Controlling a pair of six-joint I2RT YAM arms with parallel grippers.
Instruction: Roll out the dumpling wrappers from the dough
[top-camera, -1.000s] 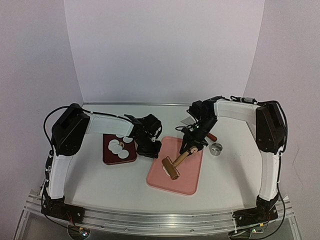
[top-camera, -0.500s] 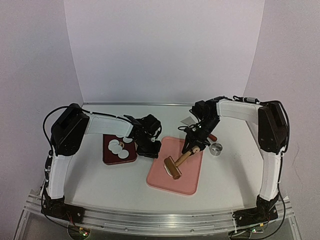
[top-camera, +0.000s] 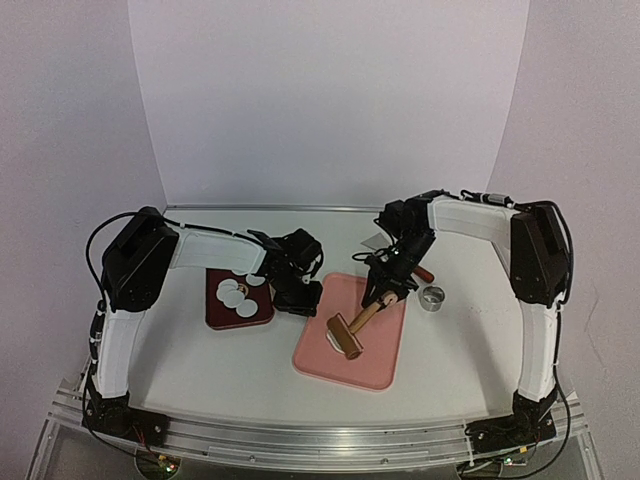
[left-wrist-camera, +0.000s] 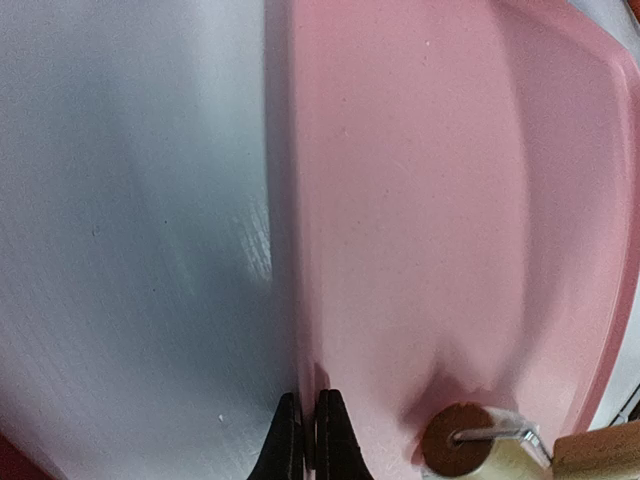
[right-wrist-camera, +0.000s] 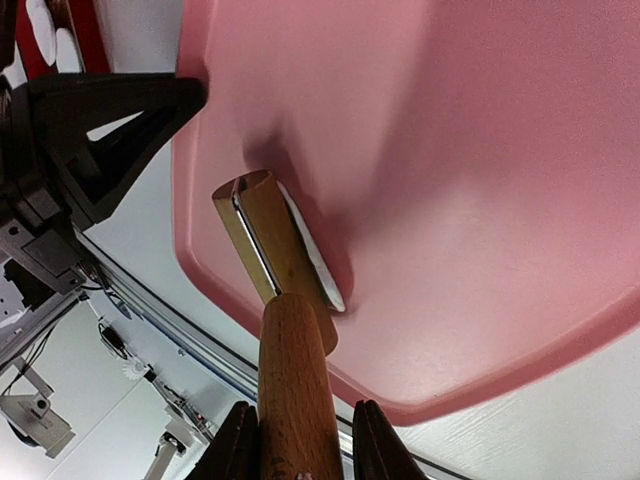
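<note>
Several round white dumpling wrappers (top-camera: 237, 292) lie on a dark red plate (top-camera: 222, 316), also seen at the top left of the right wrist view as wrappers (right-wrist-camera: 42, 22). A wooden roller (top-camera: 346, 336) rests on the pink board (top-camera: 372, 362). My right gripper (top-camera: 386, 292) (right-wrist-camera: 305, 428) is shut on the roller's handle (right-wrist-camera: 295, 385). My left gripper (top-camera: 300, 297) (left-wrist-camera: 303, 442) is shut, its tips down on the board's left edge (left-wrist-camera: 300, 330). A thin pale sliver (right-wrist-camera: 318, 268) shows under the roller; I cannot tell if it is the dough.
A small metal ring cutter (top-camera: 433, 298) stands right of the board. A brown rod-like thing (top-camera: 425, 272) and a grey scrap (top-camera: 374, 241) lie behind the right arm. White walls close the back and sides.
The roller and right gripper have shifted slightly back and forth on the board. The left arm has not moved.
</note>
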